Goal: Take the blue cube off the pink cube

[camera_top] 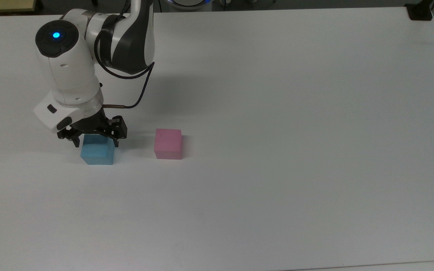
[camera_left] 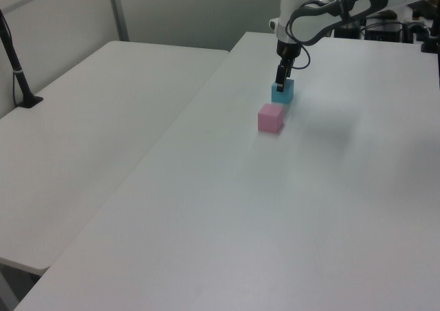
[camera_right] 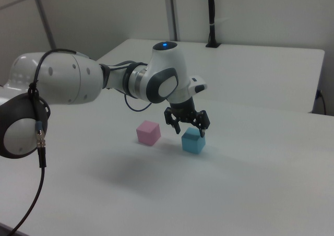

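The blue cube (camera_top: pixel 97 152) rests on the white table (camera_top: pixel 277 113), to the top view's left of the pink cube (camera_top: pixel 168 143), with a gap of about one cube width between them. My gripper (camera_top: pixel 95 140) hangs open just over the blue cube's top, one finger off each side and not touching it. In the right view the gripper (camera_right: pixel 189 129) stands spread above the blue cube (camera_right: pixel 193 140), and the pink cube (camera_right: pixel 148 132) lies to its left. In the left view the blue cube (camera_left: pixel 282 91) sits just behind the pink cube (camera_left: pixel 271 118).
A black clamp base (camera_top: pixel 420 11) sits at the table's far right corner in the top view. A second white table (camera_left: pixel 103 118) with a black pole (camera_left: pixel 17 70) adjoins on the left view's left. The arm's dark cable (camera_top: pixel 141 94) loops beside the wrist.
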{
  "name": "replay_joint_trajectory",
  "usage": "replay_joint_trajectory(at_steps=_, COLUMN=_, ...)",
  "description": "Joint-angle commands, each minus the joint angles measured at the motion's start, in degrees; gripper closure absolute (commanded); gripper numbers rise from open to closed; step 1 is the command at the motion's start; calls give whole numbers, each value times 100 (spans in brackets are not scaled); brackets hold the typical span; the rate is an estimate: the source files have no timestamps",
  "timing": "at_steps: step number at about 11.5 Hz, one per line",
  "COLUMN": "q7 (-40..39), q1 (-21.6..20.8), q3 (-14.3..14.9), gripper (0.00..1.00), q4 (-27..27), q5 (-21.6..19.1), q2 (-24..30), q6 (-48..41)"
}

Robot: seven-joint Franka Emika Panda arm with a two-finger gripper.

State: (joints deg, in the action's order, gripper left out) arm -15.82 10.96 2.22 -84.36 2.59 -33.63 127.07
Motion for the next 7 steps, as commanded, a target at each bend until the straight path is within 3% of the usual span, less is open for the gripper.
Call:
replay_joint_trajectory(at_steps=1, q7=-70, q1=29, q3=-2, gripper=0, q4=-46, q5=66, q2=110, q6=72)
replay_joint_trajectory(at_steps=3, q7=-35, q1=-14, q3=7, gripper=0, q4=-177, q5=66, q2=600, q6=-164)
replay_joint_trajectory(at_steps=7, q7=614, q1=-32, q3=-11, gripper=0, q4=-160, q5=-13, q2=2006, q6=-2051)
